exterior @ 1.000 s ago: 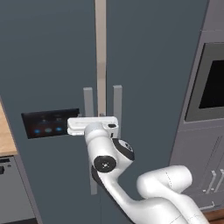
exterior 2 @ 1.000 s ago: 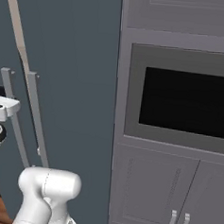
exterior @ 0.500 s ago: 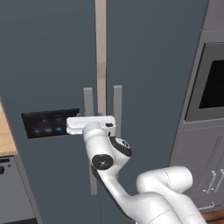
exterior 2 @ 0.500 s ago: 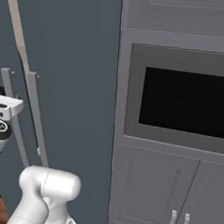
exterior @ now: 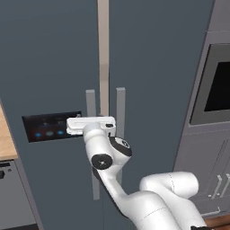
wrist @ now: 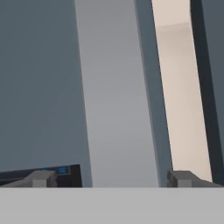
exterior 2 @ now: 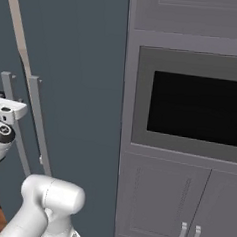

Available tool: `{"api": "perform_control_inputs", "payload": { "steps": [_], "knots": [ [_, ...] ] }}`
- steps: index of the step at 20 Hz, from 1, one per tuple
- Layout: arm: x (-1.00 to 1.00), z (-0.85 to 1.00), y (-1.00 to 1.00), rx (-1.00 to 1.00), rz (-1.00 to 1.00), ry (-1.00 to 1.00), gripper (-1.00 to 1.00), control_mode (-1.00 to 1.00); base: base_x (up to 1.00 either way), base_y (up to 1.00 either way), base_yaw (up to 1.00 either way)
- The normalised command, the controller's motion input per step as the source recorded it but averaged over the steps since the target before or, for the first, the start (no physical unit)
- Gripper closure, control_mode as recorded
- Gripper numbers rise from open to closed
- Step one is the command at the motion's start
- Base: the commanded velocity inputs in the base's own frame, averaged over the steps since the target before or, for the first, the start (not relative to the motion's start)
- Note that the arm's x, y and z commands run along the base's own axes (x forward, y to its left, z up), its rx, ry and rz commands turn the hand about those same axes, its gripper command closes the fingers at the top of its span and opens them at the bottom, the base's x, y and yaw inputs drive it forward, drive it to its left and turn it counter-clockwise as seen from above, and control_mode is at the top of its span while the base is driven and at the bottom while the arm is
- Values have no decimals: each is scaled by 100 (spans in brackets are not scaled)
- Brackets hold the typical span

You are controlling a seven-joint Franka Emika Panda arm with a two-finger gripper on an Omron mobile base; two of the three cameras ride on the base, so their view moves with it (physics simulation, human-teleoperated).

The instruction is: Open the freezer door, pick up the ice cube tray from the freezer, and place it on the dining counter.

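At the far left of the left base view, a strip of tan wooden worktop (exterior: pixel 5 137) meets the edge of the freezer door (exterior: pixel 49 67), a tall slate blue-grey panel that stands closed. Low on that door sits a black display (exterior: pixel 47 127) with small blue lights. Just right of the display, the white hand of the arm lies level against the door front, with the claw (exterior: pixel 90 124) at the grey vertical bar handle (exterior: pixel 91 101) of the freezer door. A pale beige strip (exterior: pixel 103 54) runs up between the two doors, and beyond it a second grey bar handle (exterior: pixel 120 112) belongs to the plain slate door (exterior: pixel 157 67). Farther right comes grey cabinetry holding a wall oven (exterior: pixel 218 87) with a black window, and below it cabinet doors (exterior: pixel 215 179) with slim handles.

From the right base view, the two bar handles (exterior 2: pixel 37 125) lean at the left, the white hand (exterior 2: pixel 6 110) beside them, and the wall oven's black window (exterior 2: pixel 199 108) takes up the right.

Along the hand view, the left fingertip (wrist: pixel 40 179) sits over the corner of the display (wrist: pixel 61 173), the grey bar handle (wrist: pixel 120 109) rises between the two tips, and the right fingertip (wrist: pixel 181 178) sits below the beige strip (wrist: pixel 181 87). The claw (wrist: pixel 109 180) is spread wide, with its tips either side of the handle and not pinching it.
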Motion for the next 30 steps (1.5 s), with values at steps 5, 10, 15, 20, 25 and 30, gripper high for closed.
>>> {"api": "perform_control_inputs", "payload": {
  "steps": [5,10,15,20,25,30],
  "knots": [
    [16,0,2,0,0,0,100,-100,0,0,0],
    [0,0,0,0,0,0,100,-100,0,0,0],
    [0,0,0,0,0,0,100,-100,0,0,0],
    [-16,0,0,0,0,0,100,-100,0,0,0],
    [-44,0,13,0,0,0,100,-100,0,0,0],
    [-50,0,39,-2,0,0,100,-100,0,0,0]
  ]
}}
